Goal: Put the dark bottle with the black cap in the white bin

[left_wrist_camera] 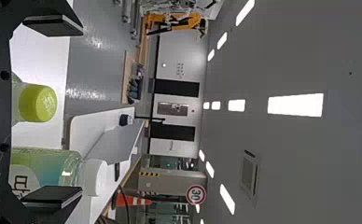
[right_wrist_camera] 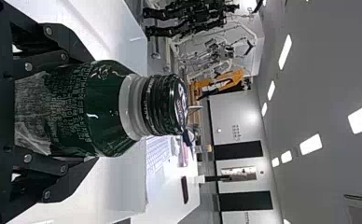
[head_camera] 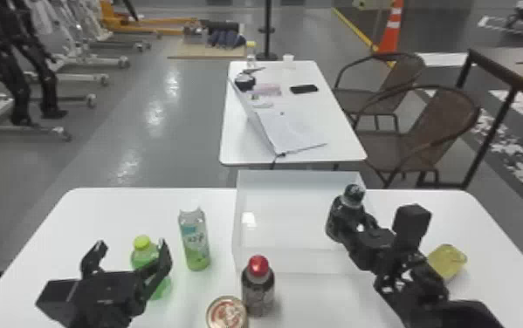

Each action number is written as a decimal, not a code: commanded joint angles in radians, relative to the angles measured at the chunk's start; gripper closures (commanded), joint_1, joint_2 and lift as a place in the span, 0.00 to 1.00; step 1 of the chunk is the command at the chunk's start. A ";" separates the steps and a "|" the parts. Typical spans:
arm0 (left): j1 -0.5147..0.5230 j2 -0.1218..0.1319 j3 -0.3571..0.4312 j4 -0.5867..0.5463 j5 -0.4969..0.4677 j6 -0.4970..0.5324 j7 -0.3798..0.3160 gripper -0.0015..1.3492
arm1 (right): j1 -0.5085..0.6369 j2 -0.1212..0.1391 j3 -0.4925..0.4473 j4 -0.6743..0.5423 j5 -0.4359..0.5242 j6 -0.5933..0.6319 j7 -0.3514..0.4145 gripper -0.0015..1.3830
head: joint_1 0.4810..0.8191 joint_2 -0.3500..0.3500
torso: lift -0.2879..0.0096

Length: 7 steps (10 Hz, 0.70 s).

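The dark bottle (head_camera: pixel 335 221) with its black cap (head_camera: pixel 354 196) is in my right gripper (head_camera: pixel 357 224), at the right side of the white bin (head_camera: pixel 251 183) in the head view. In the right wrist view that gripper (right_wrist_camera: pixel 89 109) is shut on the dark green bottle (right_wrist_camera: pixel 102 108), one finger on each side, and the black cap (right_wrist_camera: pixel 172 103) points away from the palm. My left gripper (head_camera: pixel 132 246) stands open above the left part of the table, by a green bottle with a yellow-green cap (head_camera: pixel 142 242). The left wrist view shows that gripper (left_wrist_camera: pixel 79 109) with its fingers apart.
A green-and-clear bottle (head_camera: pixel 194 240) stands left of the bin. Nearer are a red-capped bottle (head_camera: pixel 258 288) and a can (head_camera: pixel 227 314). A yellowish item (head_camera: pixel 448 261) lies right of the right arm. Beyond the bin is a second table (head_camera: pixel 330 131) with a laptop (head_camera: pixel 290 131).
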 commanded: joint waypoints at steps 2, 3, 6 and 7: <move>0.000 -0.004 0.000 0.000 0.000 -0.004 0.000 0.08 | 0.000 -0.005 0.000 0.006 -0.007 -0.013 0.004 0.54 | 0.20 0.50 | 0.63; 0.002 -0.004 0.000 0.000 0.000 -0.004 0.000 0.08 | 0.003 -0.006 0.000 -0.004 -0.008 -0.011 0.004 0.54 | 0.20 0.50 | 0.63; 0.003 -0.004 0.003 0.000 0.000 -0.007 0.000 0.08 | 0.017 -0.015 -0.003 -0.073 0.013 0.036 0.004 0.44 | 0.20 0.50 | 0.63; 0.003 -0.004 0.003 0.000 0.000 -0.009 0.000 0.08 | 0.020 -0.015 -0.003 -0.076 0.013 0.036 0.004 0.34 | 0.20 0.50 | 0.63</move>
